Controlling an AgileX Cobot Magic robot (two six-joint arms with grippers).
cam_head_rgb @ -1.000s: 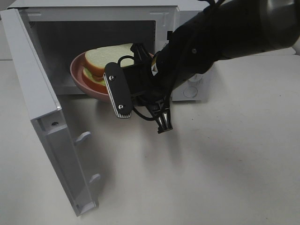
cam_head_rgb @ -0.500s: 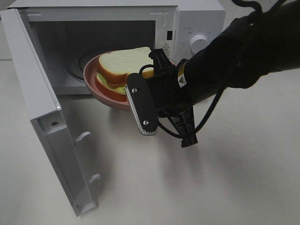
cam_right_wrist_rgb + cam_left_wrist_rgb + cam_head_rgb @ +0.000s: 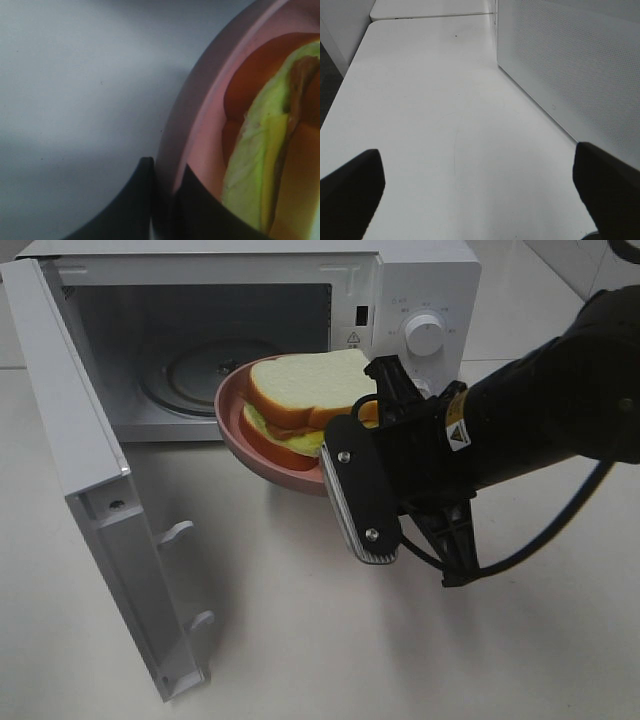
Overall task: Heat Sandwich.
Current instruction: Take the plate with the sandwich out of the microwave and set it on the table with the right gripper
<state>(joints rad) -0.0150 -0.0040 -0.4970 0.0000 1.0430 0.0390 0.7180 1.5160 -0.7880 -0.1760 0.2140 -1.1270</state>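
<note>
**Plate with sandwich held in front of open microwave**

White table (image 3: 300,640) carried a white microwave (image 3: 420,290), door (image 3: 90,500) swung wide open, glass turntable (image 3: 190,375) bare inside. Right arm (image 3: 540,420) reached in from the right side. Pink plate (image 3: 275,465) hung tilted just outside the cavity, above the table. Sandwich (image 3: 305,390) sat on that plate. Right gripper (image 3: 162,192) pinched the plate rim between closed fingers. Left gripper (image 3: 480,185) fingers spread wide over bare table beside the microwave, holding nothing.
</note>
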